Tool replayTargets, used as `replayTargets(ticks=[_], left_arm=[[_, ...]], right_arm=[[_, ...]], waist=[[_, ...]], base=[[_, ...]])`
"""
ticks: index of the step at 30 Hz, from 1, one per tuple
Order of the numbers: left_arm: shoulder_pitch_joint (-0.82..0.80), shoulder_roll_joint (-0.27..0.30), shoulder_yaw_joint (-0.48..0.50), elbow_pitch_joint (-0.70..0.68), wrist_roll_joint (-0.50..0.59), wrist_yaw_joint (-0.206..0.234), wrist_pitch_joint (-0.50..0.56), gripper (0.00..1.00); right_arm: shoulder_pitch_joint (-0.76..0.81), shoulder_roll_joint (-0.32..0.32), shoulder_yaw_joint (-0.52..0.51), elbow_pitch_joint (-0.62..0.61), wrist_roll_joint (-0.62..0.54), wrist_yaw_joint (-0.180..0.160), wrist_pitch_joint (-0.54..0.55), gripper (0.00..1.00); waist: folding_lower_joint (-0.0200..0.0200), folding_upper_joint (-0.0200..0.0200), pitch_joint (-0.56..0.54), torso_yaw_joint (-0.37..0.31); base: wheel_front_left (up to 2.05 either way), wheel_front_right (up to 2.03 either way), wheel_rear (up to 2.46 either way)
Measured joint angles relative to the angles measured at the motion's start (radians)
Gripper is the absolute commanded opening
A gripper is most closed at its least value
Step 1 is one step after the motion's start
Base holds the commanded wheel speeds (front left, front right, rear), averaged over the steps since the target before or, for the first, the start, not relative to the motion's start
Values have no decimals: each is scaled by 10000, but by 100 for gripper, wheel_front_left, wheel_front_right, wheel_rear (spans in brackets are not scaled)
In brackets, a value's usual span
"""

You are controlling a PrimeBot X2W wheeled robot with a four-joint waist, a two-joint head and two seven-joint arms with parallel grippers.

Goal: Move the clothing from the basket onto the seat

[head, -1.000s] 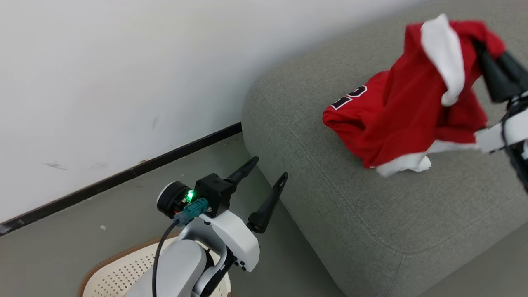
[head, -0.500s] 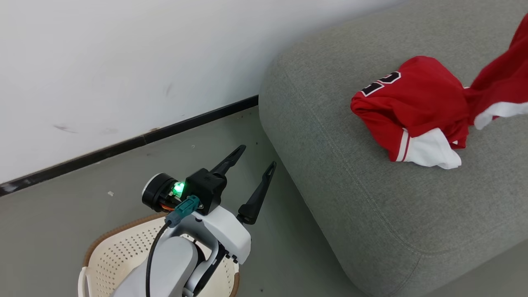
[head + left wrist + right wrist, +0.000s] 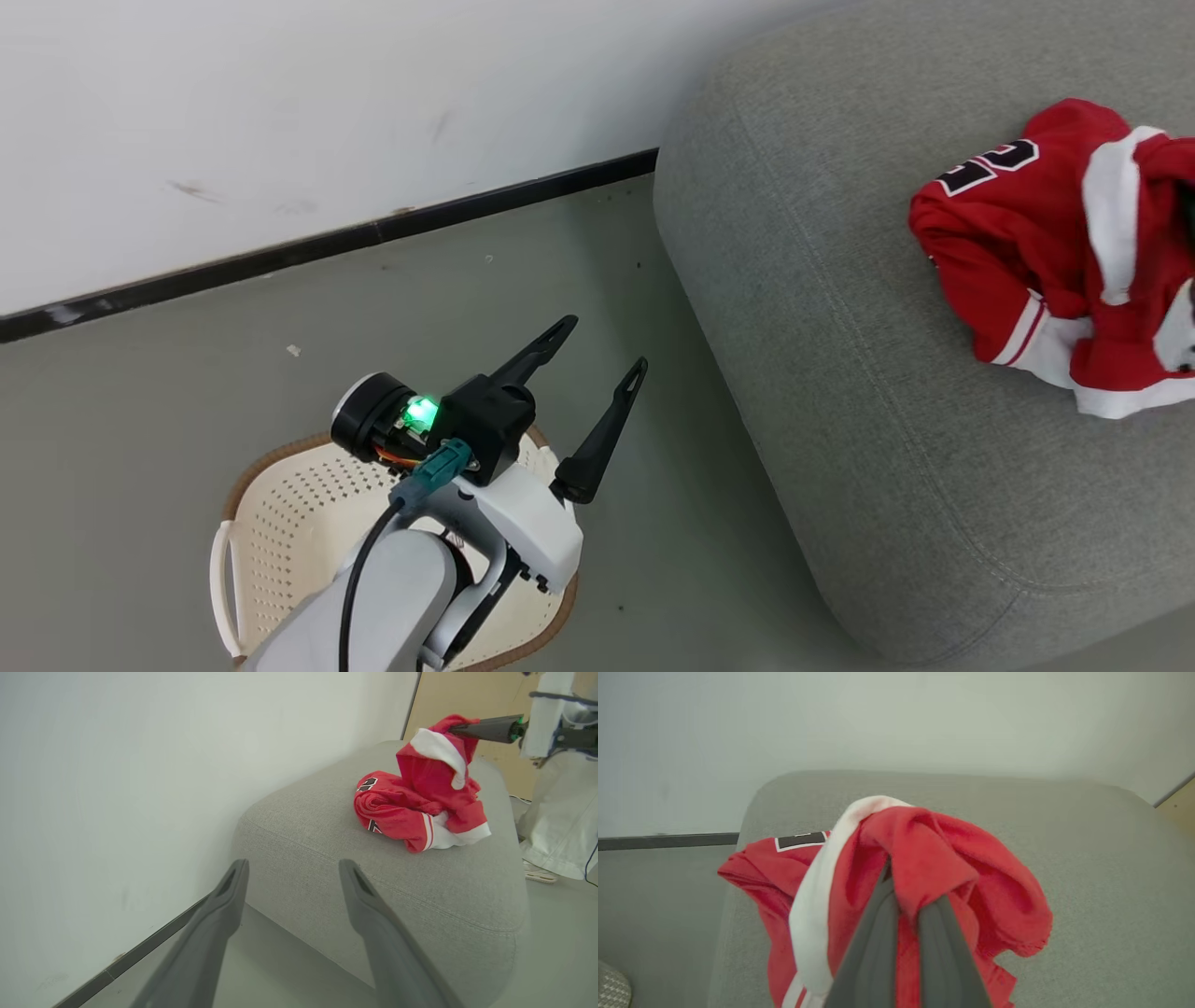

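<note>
The clothing [image 3: 1027, 233], red with white trim, lies bunched on the grey seat [image 3: 840, 392] near its right side. In the left wrist view my right gripper [image 3: 458, 729] is shut on the top of a red garment [image 3: 434, 765], holding it up over the numbered jersey [image 3: 387, 807] on the seat [image 3: 373, 877]. In the right wrist view, red cloth [image 3: 934, 858] drapes over the closed right gripper [image 3: 901, 900]. My left gripper [image 3: 605, 343] hangs open and empty above the floor, just past the cream basket [image 3: 271, 523].
A white wall with a black baseboard [image 3: 327, 247] runs behind the basket and the seat. Grey floor [image 3: 672, 523] separates basket and seat. Something covered in pale cloth [image 3: 556, 821] stands on the floor past the seat's far end.
The head camera has turned, so seat and clothing sit further right in the view and more of the basket shows. The held garment hangs lower over the jersey. My left gripper stays open.
</note>
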Motion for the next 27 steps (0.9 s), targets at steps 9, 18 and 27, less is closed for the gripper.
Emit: replayTargets(ticks=[9, 18, 27], left_arm=[[-408, -58, -96, -201, 155, -25, 75, 100], [-572, -161, 77, -109, 117, -163, -109, 100], [-514, -27, 405, 182, -121, -104, -460, 100]], right_arm=[[22, 727, 408, 504, -73, 2, -556, 0], [248, 966, 293, 633, -439, 2, -988, 100], [1062, 1177, -171, 309, -589, 2, -1070, 100]], waist=[[0, 0, 520, 558], [0, 0, 828, 884], [0, 0, 646, 742]], base=[[0, 0, 0], [0, 0, 0], [0, 0, 0]])
